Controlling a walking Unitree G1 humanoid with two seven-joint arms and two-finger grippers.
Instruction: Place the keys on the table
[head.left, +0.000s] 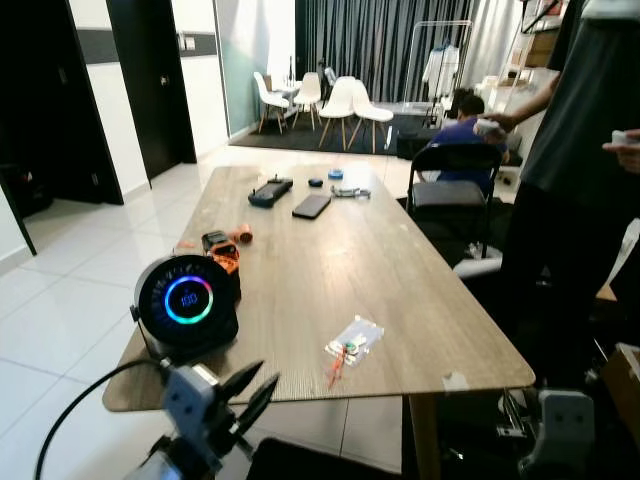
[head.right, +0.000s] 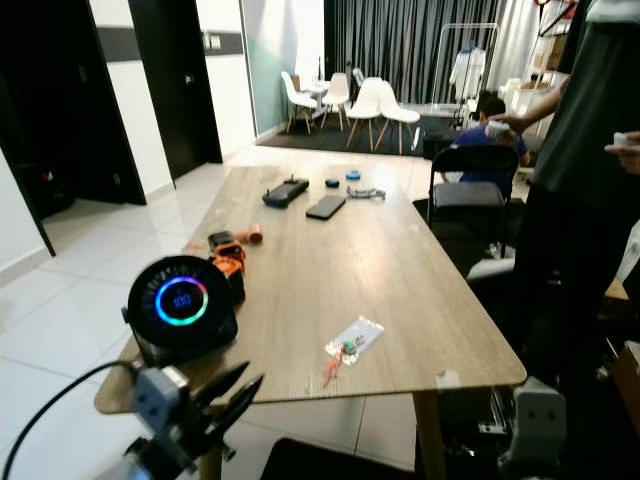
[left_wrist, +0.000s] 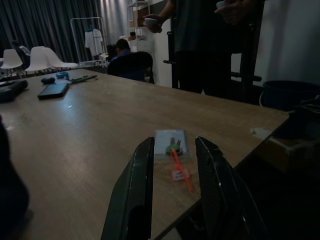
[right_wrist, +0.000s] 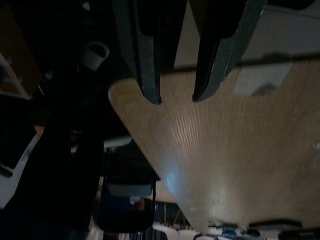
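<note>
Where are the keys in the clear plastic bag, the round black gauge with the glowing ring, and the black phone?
keys in the clear plastic bag (head.left: 353, 343), left eye view, bag's middle
round black gauge with the glowing ring (head.left: 188, 300), left eye view, lit dial
black phone (head.left: 312, 206), left eye view, screen centre

The round black device (head.left: 186, 304) near the table's front edge shows blue digits inside its glowing ring, apparently "100"; nothing else is legible

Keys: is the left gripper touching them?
Apart. The left wrist view shows the keys lying on the table beyond the open left gripper.
</note>
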